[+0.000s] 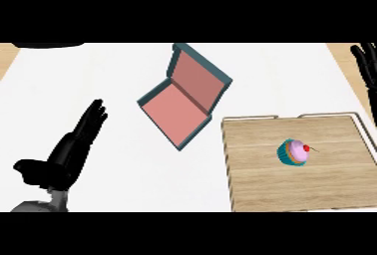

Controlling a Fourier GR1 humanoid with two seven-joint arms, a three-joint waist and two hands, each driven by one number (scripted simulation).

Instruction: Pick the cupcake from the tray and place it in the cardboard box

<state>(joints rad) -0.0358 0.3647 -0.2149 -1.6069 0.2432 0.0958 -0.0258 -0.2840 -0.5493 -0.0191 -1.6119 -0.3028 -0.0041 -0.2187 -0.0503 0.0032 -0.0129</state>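
Sitting near the middle of the wooden tray (250, 199), the cupcake (296, 152) (teal wrapper, pink frosting, a red cherry on top) is seen tipped onto its side rather than upright, and it is touched by neither robot hand. The left robot hand (74, 144) is held over the white bench (110, 74) at the lower left, fingers straight and released, nothing being grasped; it lies well apart from the tray. The right robot hand (364, 64) is shown only as a few dark fingers at the upper right edge, upright and relaxed, apparently resting, beyond the tray's far corner. The cardboard box (184, 102) lies open on the bench just beside the tray's far-left corner, its pink inside exposed and its lid hinged upward at an angle. Several risks can be judged from this layout. Because the cupcake lies tilted, it could be rolled across the tray if it is nudged before the fingers are closed round it, and the soft frosting could be squashed if it is gripped from the top. The tray's raised rim could be clipped during a low approach. During the carry, the box's standing lid could be struck, so that the box is pushed away or shut. A release made too early could leave the cupcake on the box's wall instead of inside.
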